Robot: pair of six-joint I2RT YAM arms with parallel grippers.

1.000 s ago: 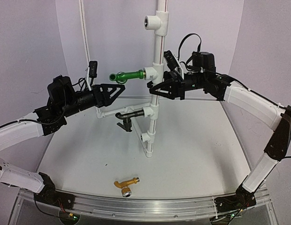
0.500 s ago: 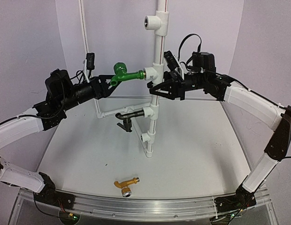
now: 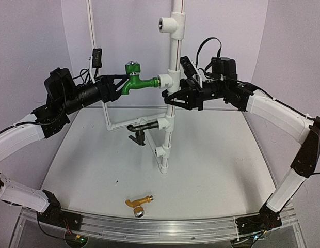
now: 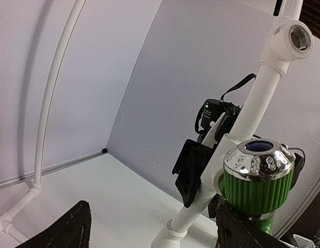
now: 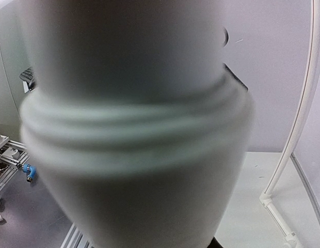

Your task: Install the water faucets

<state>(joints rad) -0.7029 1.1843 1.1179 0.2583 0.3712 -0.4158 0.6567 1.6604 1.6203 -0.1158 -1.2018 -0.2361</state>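
Where the counter meets the near rail, the golden-orange faucet lies on its side, well apart from both tools. Farther back, the black faucet sits in a low tee of the upright white pipe. Above it the green faucet sits in the middle tee, knob up. The left tool has its fingers spread apart at the spout, the faucet just beside one finger. The right tool straddles the pipe; whether it clamps I cannot tell.
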